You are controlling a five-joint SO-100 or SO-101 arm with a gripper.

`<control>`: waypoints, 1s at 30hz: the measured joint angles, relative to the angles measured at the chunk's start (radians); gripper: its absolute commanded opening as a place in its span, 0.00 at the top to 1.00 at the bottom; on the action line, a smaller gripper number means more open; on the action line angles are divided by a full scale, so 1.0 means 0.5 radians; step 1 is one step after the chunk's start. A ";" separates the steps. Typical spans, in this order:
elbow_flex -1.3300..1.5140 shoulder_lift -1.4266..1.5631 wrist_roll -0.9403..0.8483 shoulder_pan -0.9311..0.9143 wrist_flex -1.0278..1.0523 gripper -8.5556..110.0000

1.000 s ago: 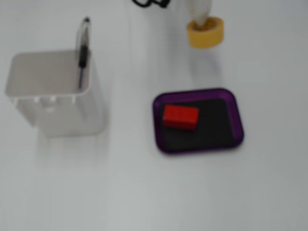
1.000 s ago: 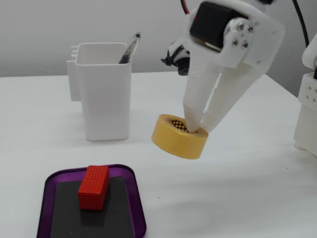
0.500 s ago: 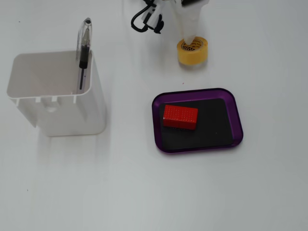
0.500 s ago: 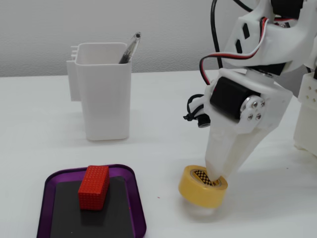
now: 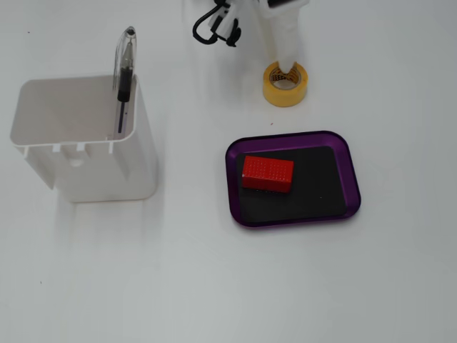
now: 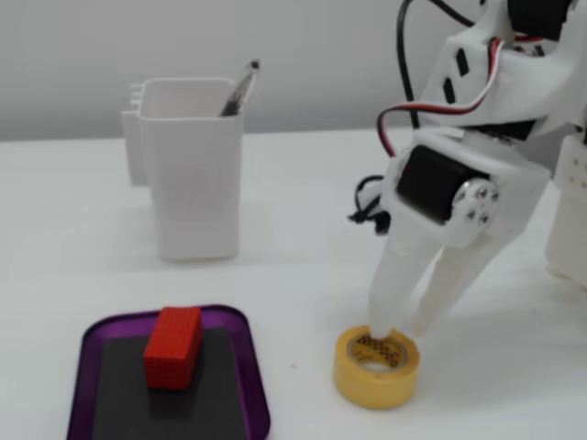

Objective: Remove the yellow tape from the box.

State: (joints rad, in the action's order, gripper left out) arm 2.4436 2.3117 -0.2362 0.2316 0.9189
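1. White container (image 5: 86, 139): the largest item, tall and open-topped, standing on the table well apart from the tray. It holds one pen (image 5: 124, 71) leaning against its rim; nothing else shows inside.
2. Robot arm and gripper (image 6: 401, 328): the fingers (image 6: 393, 291) point down onto the roll. One tip seems to sit in the hollow core and the other at or just outside the ring's wall, so the jaws stand narrow, apparently straddling that wall. Whether they press it or have begun to let go cannot be told.
3. Purple box (image 5: 353, 187): a shallow tray with a black floor. It holds only the red block (image 5: 268, 174), lying toward its left half in the top-down fixed view.
4. Yellow tape (image 5: 285, 84): flat on the bare table, outside and near the box's far edge.
5. Step, as judged: removal looks achieved. The next move likely calls for spreading the jaws and lifting straight up, without dragging the roll.
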 measured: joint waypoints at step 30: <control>1.175 2.089 0.380 -0.525 0.472 0.83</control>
State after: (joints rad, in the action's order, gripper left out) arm 3.0311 3.3563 -0.0460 -0.0307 1.1551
